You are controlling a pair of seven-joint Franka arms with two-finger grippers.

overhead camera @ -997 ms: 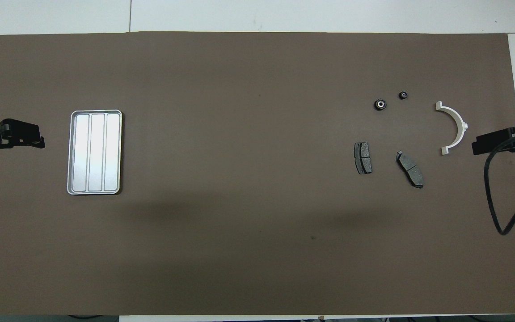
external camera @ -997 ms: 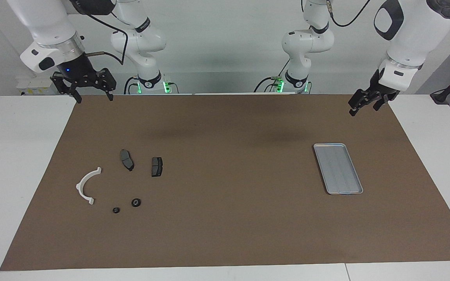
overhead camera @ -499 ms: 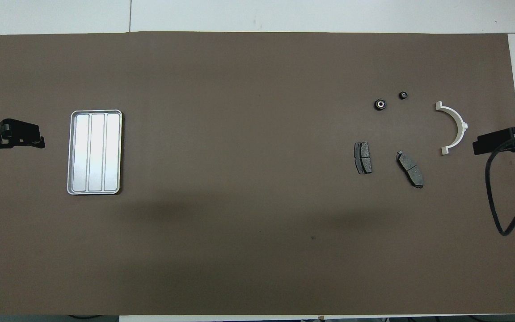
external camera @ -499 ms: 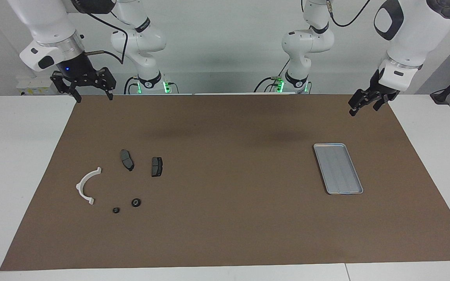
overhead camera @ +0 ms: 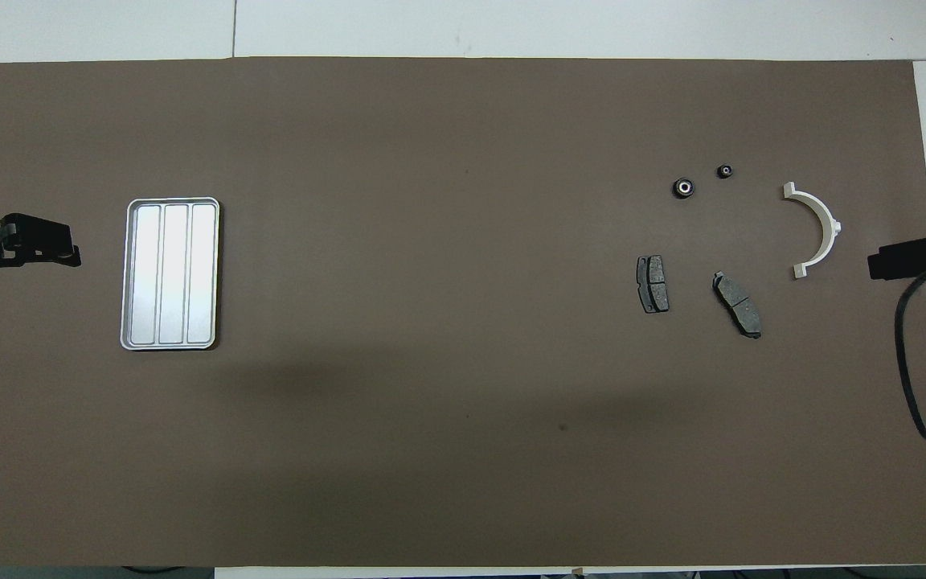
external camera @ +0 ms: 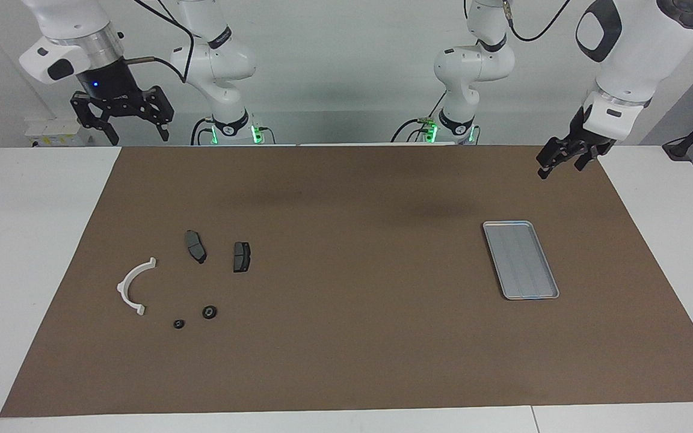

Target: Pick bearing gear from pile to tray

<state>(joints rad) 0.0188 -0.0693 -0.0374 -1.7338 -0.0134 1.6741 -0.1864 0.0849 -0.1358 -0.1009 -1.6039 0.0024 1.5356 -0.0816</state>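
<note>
Two bearing gears, small black rings (external camera: 209,312) (external camera: 178,324), lie in the pile at the right arm's end of the brown mat; the overhead view shows the rings (overhead camera: 683,188) (overhead camera: 724,170) farthest from the robots. Beside them lie a white half-ring bracket (external camera: 133,287) and two dark brake pads (external camera: 195,246) (external camera: 241,257). The silver tray (external camera: 520,259) (overhead camera: 171,273) lies bare toward the left arm's end. My right gripper (external camera: 138,136) (overhead camera: 881,261) hangs open and high over the mat's edge. My left gripper (external camera: 554,166) (overhead camera: 61,249) waits open over the mat's edge near the tray, holding nothing.
The brown mat (external camera: 352,337) covers most of the white table (external camera: 27,240). A black cable (overhead camera: 909,362) loops down from the right arm over the mat's edge. Both arm bases stand at the robots' end of the table.
My right gripper has risen and drawn back toward the right arm's end of the table. The left gripper and all the parts have stayed where they were.
</note>
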